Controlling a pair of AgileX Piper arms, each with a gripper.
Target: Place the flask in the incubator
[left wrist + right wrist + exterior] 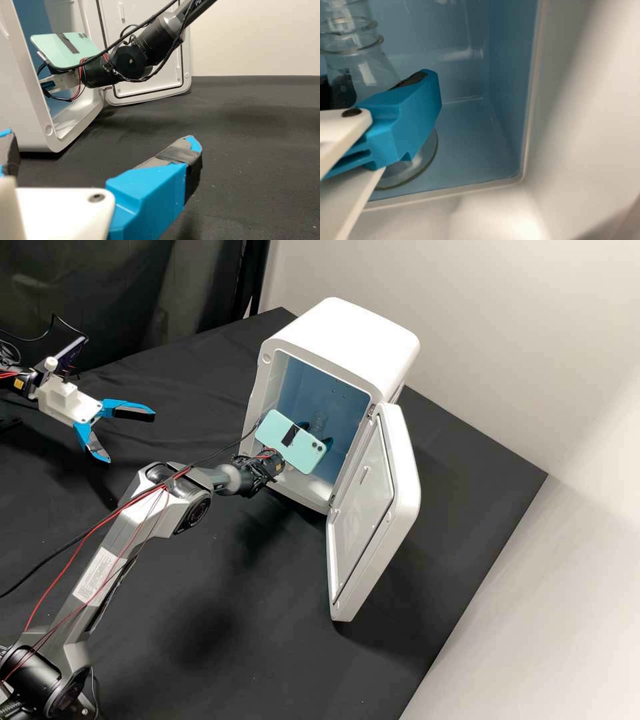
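Note:
A white incubator point(347, 340) with a blue inside stands on the black bench, its door point(377, 507) swung wide open. The clear glass flask point(355, 60) stands upright inside, its base on the blue floor point(470, 145); the high view shows it deep in the chamber as the flask point(322, 420). My right gripper point(376, 82) is inside the chamber, its blue fingers point(410, 112) on either side of the flask's cone and shut on it. My left gripper point(127, 435) hangs open and empty over the bench, well away to the incubator's left.
A teal phone point(291, 441) mounted on the right wrist blocks part of the incubator opening. The right arm point(173, 497) stretches across the bench's middle. The bench edge point(493, 553) runs close past the open door on the right.

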